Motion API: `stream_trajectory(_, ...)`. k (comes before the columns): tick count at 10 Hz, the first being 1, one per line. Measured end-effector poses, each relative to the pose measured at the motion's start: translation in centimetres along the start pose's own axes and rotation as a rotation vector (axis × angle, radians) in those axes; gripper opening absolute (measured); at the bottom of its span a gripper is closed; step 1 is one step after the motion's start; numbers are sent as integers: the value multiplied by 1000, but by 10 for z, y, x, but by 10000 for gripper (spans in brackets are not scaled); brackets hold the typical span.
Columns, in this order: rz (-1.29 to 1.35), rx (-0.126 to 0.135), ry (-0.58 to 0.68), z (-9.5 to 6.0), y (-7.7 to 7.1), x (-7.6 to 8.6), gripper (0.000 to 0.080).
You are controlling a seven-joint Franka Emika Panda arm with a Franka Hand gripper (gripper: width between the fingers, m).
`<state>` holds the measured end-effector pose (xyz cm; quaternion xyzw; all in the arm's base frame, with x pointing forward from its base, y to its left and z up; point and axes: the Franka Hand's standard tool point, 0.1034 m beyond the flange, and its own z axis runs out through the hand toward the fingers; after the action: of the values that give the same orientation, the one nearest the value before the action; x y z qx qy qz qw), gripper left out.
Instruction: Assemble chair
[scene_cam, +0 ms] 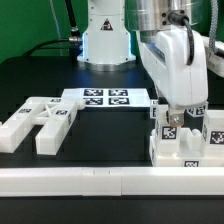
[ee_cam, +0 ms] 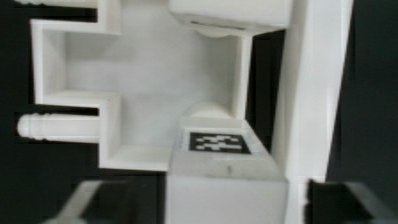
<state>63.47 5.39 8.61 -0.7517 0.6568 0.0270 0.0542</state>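
The chair lies in loose chunky white parts with black-and-white tags. In the exterior view my gripper (scene_cam: 178, 122) reaches down onto a cluster of tagged chair parts (scene_cam: 180, 150) at the right, by the front rail. In the wrist view my gripper (ee_cam: 240, 203) has its two dark fingers (ee_cam: 116, 205) apart on either side of an upright white chair part (ee_cam: 222, 110) with a tag (ee_cam: 219, 142). A round peg (ee_cam: 45, 128) sticks out of another part's side. Two more white chair parts (scene_cam: 40, 122) lie at the exterior view's left.
The marker board (scene_cam: 105, 98) lies flat on the black table behind the middle. A long white border rail (scene_cam: 100, 182) runs along the front edge. The robot's white base (scene_cam: 105, 40) stands at the back.
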Motion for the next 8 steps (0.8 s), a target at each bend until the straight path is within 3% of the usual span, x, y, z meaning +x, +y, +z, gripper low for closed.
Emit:
stream_trajectory(1,-130,-12,6,0,0,-4,608)
stream_trajectory(7,-629,-16,2,0,-2,-5,649)
stream_trajectory(8,-748,-33,11,0,0,-4,649)
